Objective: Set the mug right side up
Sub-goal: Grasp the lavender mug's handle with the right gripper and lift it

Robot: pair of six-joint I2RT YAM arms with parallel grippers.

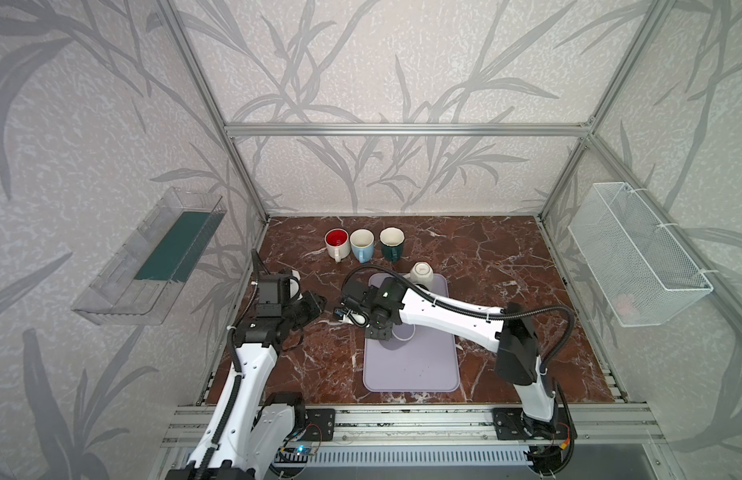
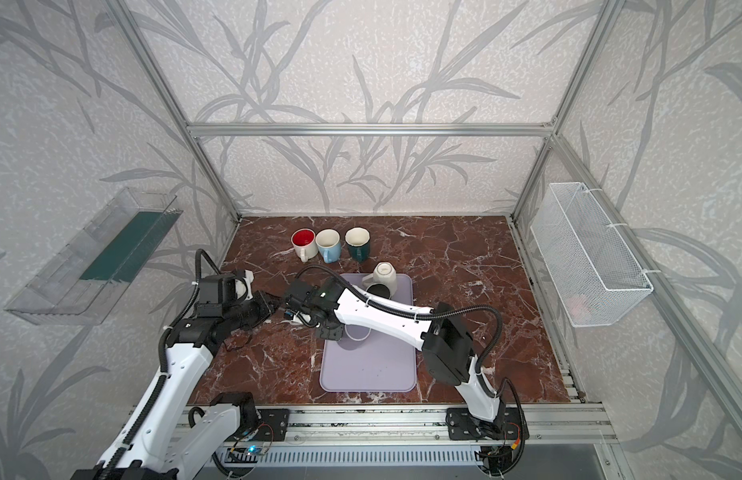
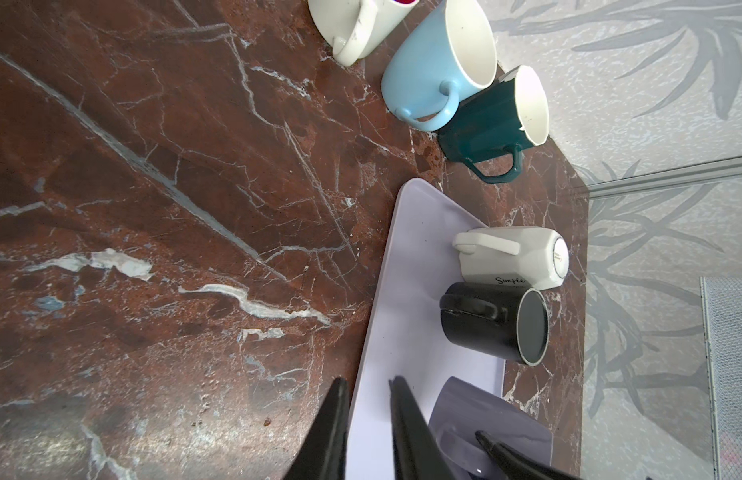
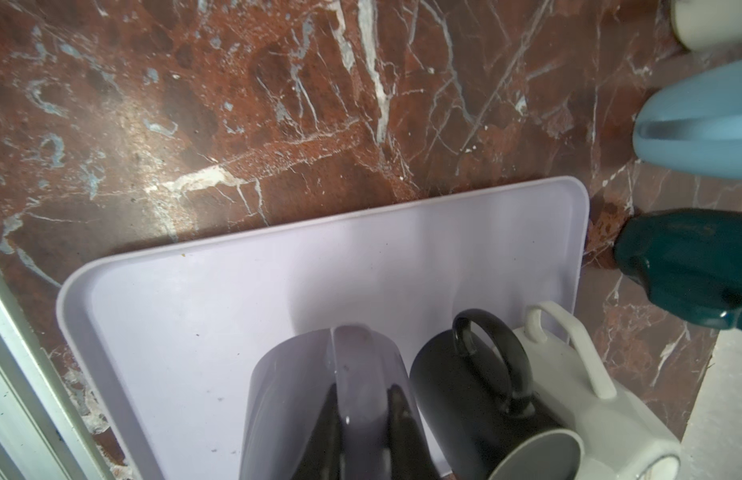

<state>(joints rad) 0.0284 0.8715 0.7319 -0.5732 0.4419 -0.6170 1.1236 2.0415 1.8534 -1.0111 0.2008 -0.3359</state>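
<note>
- The lavender mug is seen mouth-down near the middle of the lavender tray, long axis upright and base uppermost. Whether it is raised off the tray cannot be told.
- Its handle is pinched between the fingers of the right gripper, so the right arm is judged the nearer.
- The right arm is stretched low across the tray, with the fingers pointed down.
- The left gripper is poised over the table just beside the tray's edge. Its fingers are narrowly parted on nothing and aimed towards the mug.
</note>
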